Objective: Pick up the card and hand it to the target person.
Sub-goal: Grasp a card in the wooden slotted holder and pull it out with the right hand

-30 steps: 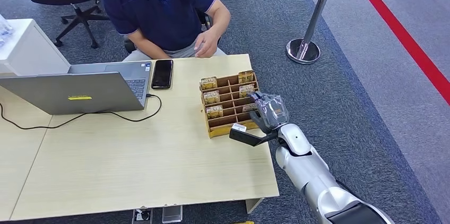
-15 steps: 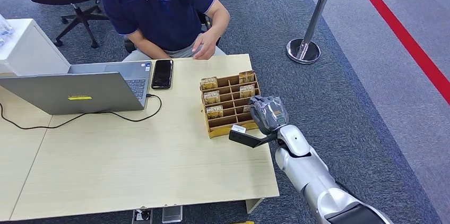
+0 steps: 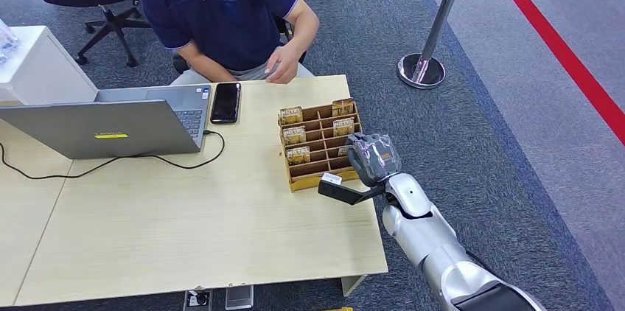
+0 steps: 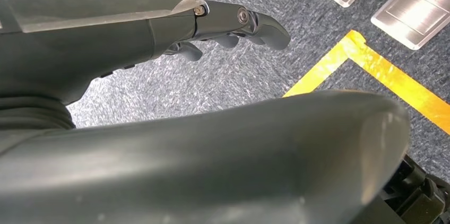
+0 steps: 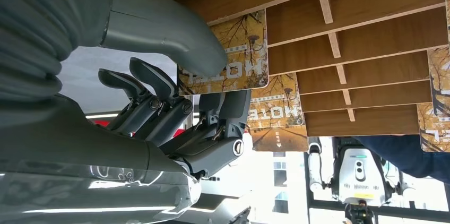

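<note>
**A:** What does the head view show?

**B:** The right hand sits over the near right corner of a wooden card rack on the table. A seated person is beyond the rack, well away from the hand.

**A:** And the left wrist view?

**B:** The left hand hangs over carpet, fingers open and nearly straight, holding nothing.

**A:** The right wrist view?

**B:** The thumb lies on the face of a card standing in its slot, with the dark fingers curled just behind; whether they pinch it yet, I cannot tell.

**A:** How will it handle?

**B:** Probably light, thin, glossy and bendable. Best pinched by the exposed top edge and lifted straight out.
</note>
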You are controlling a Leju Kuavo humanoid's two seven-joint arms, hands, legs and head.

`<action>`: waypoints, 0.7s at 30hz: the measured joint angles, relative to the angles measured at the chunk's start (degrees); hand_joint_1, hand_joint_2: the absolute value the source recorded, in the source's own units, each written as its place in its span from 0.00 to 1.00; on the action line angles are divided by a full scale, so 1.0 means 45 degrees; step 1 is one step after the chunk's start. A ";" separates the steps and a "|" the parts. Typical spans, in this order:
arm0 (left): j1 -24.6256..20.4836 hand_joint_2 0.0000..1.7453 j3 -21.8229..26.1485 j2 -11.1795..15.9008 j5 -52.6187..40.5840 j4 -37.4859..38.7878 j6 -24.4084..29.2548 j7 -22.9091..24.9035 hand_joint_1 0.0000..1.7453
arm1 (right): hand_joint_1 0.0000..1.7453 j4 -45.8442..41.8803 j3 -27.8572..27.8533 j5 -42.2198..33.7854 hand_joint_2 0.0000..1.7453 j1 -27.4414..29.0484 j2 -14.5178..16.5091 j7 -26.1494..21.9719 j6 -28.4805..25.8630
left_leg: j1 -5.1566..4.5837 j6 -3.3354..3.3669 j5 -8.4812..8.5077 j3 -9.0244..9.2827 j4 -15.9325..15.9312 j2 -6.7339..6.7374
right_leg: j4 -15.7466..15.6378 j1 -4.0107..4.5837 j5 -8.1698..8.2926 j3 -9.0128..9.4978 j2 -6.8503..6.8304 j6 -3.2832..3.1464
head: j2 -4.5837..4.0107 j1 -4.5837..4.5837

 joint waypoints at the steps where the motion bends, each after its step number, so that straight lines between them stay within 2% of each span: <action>1: 0.0000 1.00 0.0000 0.0000 -0.0005 0.0000 0.0006 0.0000 0.00 | 1.00 -0.0007 0.0000 0.0000 1.00 0.0002 0.0000 0.0001 0.0001 | 0.0000 0.0000 0.0000 0.0000 0.0000 0.0000 | 0.0000 0.0000 0.0000 0.0000 0.0000 0.0000 | 0.0000 0.0001; 14: 0.0007 1.00 -0.0049 0.0000 0.0024 0.0000 0.0000 0.0104 0.00 | 1.00 -0.0177 -0.0095 -0.0355 1.00 0.0081 -0.0004 -0.0194 0.0010 | 0.0000 0.0000 0.0000 -0.0002 0.0000 0.0000 | 0.0000 0.0000 0.0000 0.0000 0.0000 0.0000 | 0.0000 -0.0002; 21: 0.0014 1.00 -0.0049 0.0000 0.0021 0.0000 0.0068 0.0140 0.00 | 1.00 -0.1489 -0.0447 -0.1132 1.00 0.0191 -0.0095 -0.0464 0.0089 | 0.0000 0.0000 0.0000 -0.0007 0.0000 0.0000 | 0.0000 0.0000 0.0000 -0.0005 0.0000 0.0000 | 0.0000 -0.0004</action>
